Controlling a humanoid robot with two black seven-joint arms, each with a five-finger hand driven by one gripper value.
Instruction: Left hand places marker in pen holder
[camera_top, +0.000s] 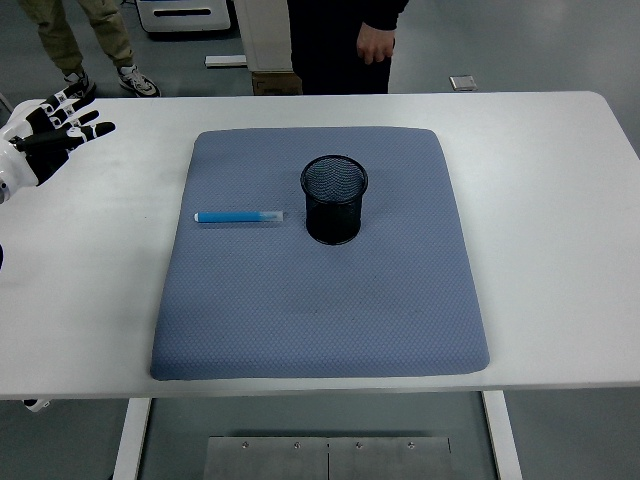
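Marker (238, 216) lies flat on the blue-grey mat (320, 320), lengthwise left-right, just left of the pen holder (335, 198) w/ a small gap between them, not touching. Nothing on or around it. Task not yet begun as far as marker goes: it's untouched, holder looks empty inside.

Risks, as I judge them:
- Marker is thin, round and lying low on a soft padded mat. Fingers coming down may press into the cushion and roll or nudge it instead of closing on it. A push to the right sends it against the holder's base, where there's little room for fingers.
- Holder is light-looking black wire mesh, upright, open top. A bump from the hand or from the marker's tip on the rim could tip or slide it on the mat.
- Marker must be turned from flat to near upright before the drop; if held near one end it may pivot in the grip and miss the opening.
- Reach is long: left hand (55, 125) is far off at the table's left edge, well apart from the marker, so approach angle matters.

Look of the marker: slim stick, bright blue body for most of its length, paler whitish section at the right end, prob. the cap. Small next to the holder.

Left hand: fingers spread and relaxed, holding nothing, hovering by the white table (560, 200) edge. Right arm not seen. A person (345, 45) stands at the far side, hand hanging, clear of the work area; another's legs (85, 40) top left.
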